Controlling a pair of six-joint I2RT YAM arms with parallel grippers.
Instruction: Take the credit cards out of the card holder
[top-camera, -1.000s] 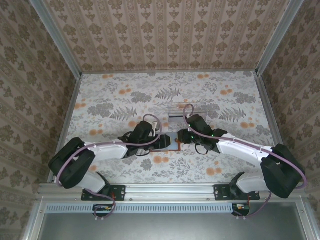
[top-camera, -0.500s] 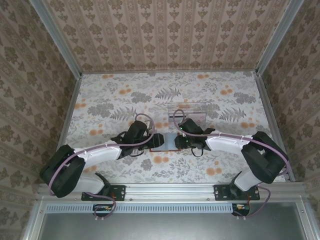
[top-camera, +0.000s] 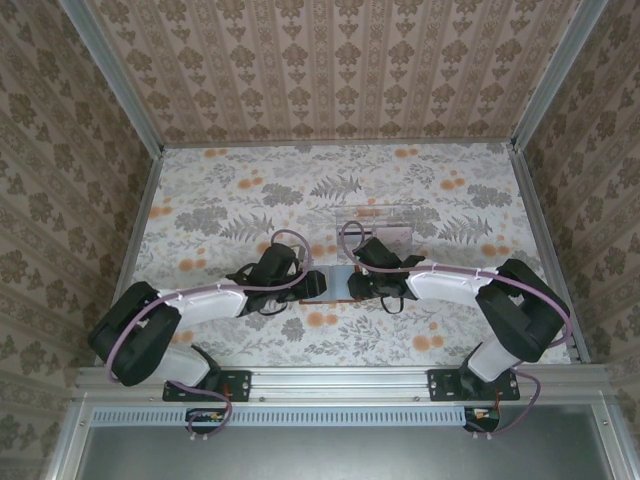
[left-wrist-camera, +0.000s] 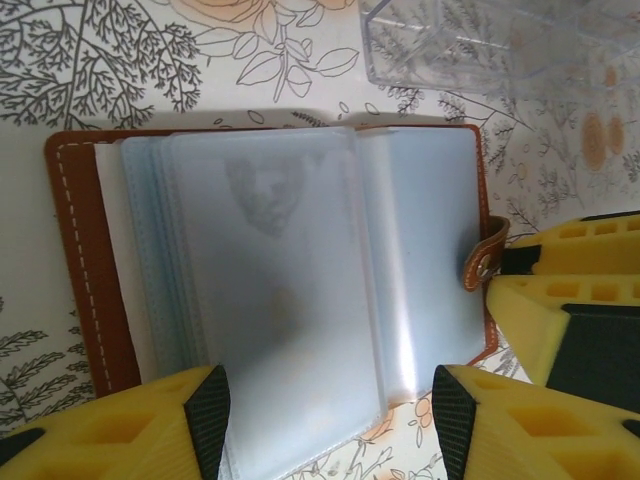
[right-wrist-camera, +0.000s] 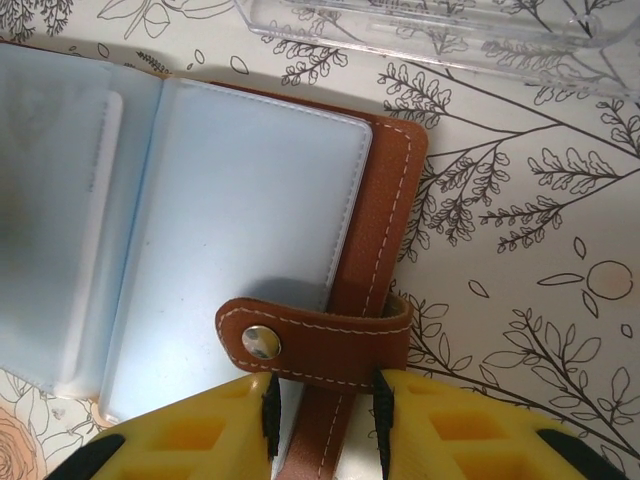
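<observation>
Both arms are bending low toward the middle of the floral tabletop (top-camera: 240, 190), wrists nearly meeting. The card holder (left-wrist-camera: 85, 260) is lying open there, just beside a clear plastic tray (left-wrist-camera: 500, 45). The left hand (left-wrist-camera: 325, 420) is standing apart around the frosted, glossy sleeves (left-wrist-camera: 280, 280). The right hand (right-wrist-camera: 322, 400) is open around the holder's stitched brown leathery edge under the snap strap (right-wrist-camera: 320, 330).

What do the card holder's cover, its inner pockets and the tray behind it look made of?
Cover of the card holder: brown leather or leatherette, matte, pale stitching, metal snap. Its pockets: frosted, glossy soft plastic film, by the highlight. The tray: clear hard plastic, likely; pattern shows through.
</observation>
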